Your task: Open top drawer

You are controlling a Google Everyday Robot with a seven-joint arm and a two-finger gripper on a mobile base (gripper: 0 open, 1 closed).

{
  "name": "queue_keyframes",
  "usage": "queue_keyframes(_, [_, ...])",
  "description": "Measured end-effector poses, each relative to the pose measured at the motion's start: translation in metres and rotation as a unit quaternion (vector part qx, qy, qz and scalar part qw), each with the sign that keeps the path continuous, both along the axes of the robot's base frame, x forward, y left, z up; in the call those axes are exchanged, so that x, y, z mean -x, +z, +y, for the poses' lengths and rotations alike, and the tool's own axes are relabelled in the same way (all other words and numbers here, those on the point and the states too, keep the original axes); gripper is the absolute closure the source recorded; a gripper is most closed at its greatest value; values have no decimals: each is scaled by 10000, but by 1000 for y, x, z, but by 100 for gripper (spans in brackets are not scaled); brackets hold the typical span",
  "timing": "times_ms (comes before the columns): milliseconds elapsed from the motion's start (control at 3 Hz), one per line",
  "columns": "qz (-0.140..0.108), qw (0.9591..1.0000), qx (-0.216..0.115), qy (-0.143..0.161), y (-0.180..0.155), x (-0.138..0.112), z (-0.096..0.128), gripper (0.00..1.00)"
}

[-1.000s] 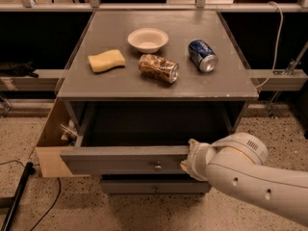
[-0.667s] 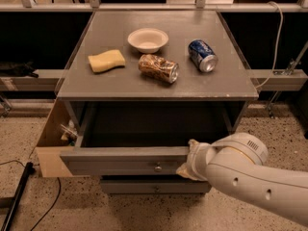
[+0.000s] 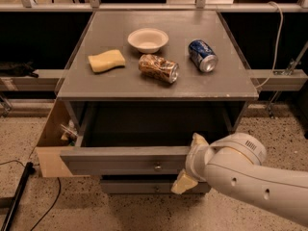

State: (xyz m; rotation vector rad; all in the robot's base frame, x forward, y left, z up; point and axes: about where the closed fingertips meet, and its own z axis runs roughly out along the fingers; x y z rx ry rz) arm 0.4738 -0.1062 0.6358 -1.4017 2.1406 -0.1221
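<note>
The grey wooden top drawer (image 3: pixel 120 160), with one brass knob (image 3: pixel 157 166), stood pulled out at 6 o'clock under the grey worktop (image 3: pixel 226 81), and its dark inside showed no contents I could make out. The white arm's hand (image 3: pixel 191 161) sat at the panel's 3 o'clock end; it was open. The worktop carried one empty white round bowl (image 3: pixel 148 40) at 12 o'clock, one yellow sponge (image 3: pixel 106 60) at 9 o'clock, and two cans on their sides: a crumpled brown can (image 3: pixel 158 67) at centre and a blue can (image 3: pixel 202 56) at 3 o'clock.
</note>
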Motion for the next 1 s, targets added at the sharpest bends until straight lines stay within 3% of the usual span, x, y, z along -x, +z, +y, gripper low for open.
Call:
queue_keyframes(333, [0,10000,0,0,0,0,0,8])
queue_keyframes(667, [0,10000,0,0,0,0,0,26])
queue_keyframes(1000, [83,9999,-100,-25,-11,17,-3,57])
